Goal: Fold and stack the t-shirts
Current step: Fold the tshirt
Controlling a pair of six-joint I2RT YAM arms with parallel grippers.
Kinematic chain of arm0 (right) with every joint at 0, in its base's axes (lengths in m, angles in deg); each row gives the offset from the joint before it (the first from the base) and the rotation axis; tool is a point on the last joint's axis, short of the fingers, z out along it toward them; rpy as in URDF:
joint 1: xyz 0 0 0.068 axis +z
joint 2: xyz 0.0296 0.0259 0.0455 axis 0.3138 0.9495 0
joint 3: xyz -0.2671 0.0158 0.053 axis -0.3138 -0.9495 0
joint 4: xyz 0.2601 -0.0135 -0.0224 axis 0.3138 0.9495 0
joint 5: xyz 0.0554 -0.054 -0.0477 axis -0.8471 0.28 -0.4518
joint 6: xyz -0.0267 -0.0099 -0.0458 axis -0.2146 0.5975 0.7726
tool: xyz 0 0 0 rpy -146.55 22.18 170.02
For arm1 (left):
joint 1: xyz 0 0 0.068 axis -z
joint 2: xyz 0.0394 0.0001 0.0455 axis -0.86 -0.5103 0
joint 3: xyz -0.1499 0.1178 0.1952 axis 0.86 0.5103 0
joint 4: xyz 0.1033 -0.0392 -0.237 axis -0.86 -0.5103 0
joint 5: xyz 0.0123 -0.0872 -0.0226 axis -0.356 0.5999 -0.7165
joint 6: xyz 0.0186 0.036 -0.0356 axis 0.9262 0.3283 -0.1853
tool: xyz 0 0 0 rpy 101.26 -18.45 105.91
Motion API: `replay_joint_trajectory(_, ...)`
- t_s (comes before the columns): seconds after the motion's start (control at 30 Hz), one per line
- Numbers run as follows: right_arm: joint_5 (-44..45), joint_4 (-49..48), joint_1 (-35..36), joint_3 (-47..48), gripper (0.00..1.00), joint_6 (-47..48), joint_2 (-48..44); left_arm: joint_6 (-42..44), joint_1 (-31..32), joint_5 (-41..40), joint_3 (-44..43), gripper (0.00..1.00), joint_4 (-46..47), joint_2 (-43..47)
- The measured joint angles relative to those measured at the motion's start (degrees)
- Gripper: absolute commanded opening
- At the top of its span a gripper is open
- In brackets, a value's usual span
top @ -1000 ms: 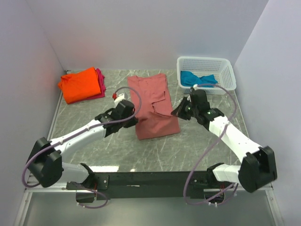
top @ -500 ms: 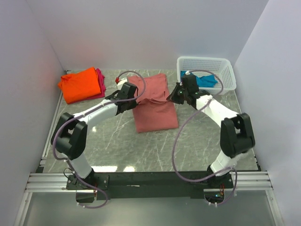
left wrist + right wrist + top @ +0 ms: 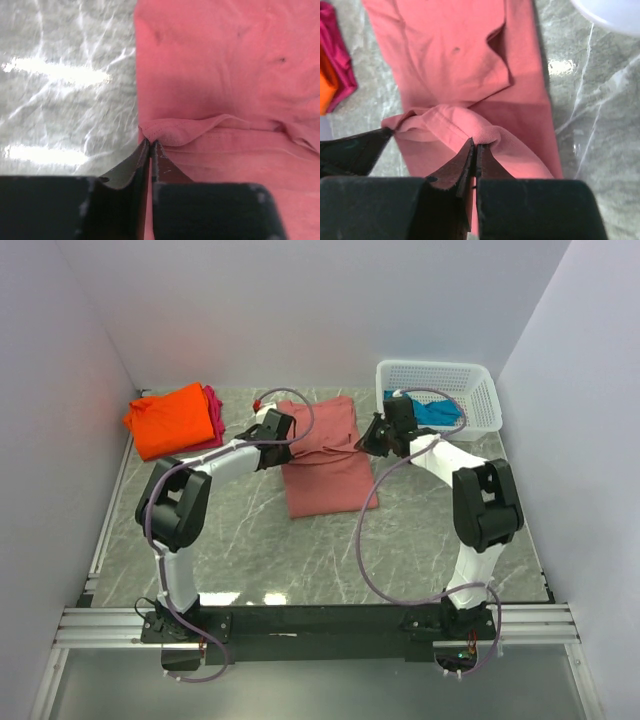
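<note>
The salmon-pink t-shirt [image 3: 325, 455] lies in the middle of the table, its near part doubled back toward the far end. My left gripper [image 3: 285, 440] is shut on the shirt's left edge [image 3: 165, 131]. My right gripper [image 3: 368, 440] is shut on the fold at the shirt's right side [image 3: 485, 135]. Both hold the pinched cloth at the shirt's side edges. The orange t-shirt [image 3: 170, 418] lies folded at the far left on top of the magenta t-shirt [image 3: 213, 415]. The teal t-shirt [image 3: 425, 408] lies in the white basket [image 3: 470, 375].
The white mesh basket stands at the far right, close behind my right gripper. Grey marbled tabletop [image 3: 250, 540] lies in front of the pink shirt. White walls close the back and both sides.
Both grippers have carried the near edge of the pink shirt away from the arm bases, toward the far end. The shirt's near half is now doubled over itself.
</note>
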Motion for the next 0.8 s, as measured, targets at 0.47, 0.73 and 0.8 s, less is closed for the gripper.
replay_joint_trajectory(0.47, -0.74, -1.84, 0.17, -1.11, 0.73, 1.29, -1.29, 1.7, -0.39, 2.27, 1.7, 0.99, 2.01, 5.09)
replay_joint_trajectory(0.73, -2.95, -3.26, 6.99, -5.79, 0.76, 5.25, -7.02, -2.43, -0.31, 6.14, 22.4, 0.99, 3.96, 27.91)
replay_joint_trajectory(0.8, -3.23, -1.99, 9.97, -3.34, 0.76, 6.08, -3.96, -3.93, -0.22, 6.38, 27.36, 0.99, 3.23, 34.1)
